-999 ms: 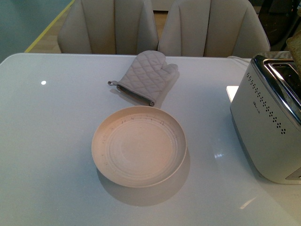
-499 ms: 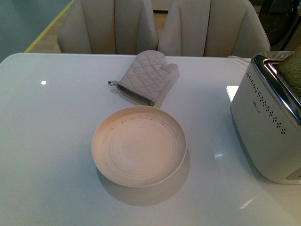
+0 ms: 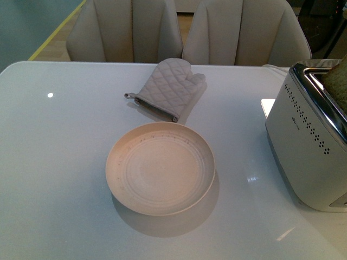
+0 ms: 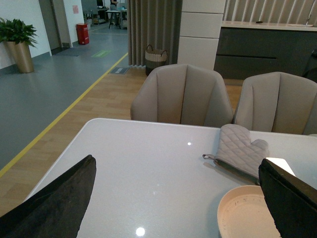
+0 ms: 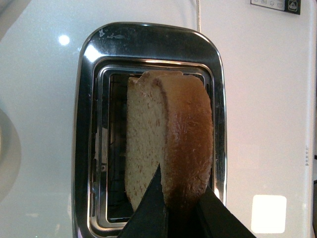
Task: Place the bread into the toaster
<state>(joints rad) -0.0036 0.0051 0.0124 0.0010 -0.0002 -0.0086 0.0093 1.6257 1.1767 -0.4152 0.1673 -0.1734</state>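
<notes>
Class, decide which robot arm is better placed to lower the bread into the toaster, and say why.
Right. The right gripper is shut on the bread, directly above the slot of the toaster. The left gripper is open and empty, over by the plate.

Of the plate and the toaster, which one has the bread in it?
The toaster: the bread stands in its chrome slot, top sticking out, pinched by the right end effector. The plate is bare.

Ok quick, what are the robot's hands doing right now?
Left hand: open, holding nothing.
Right hand: closed on the bread, at the toaster slot.
</notes>
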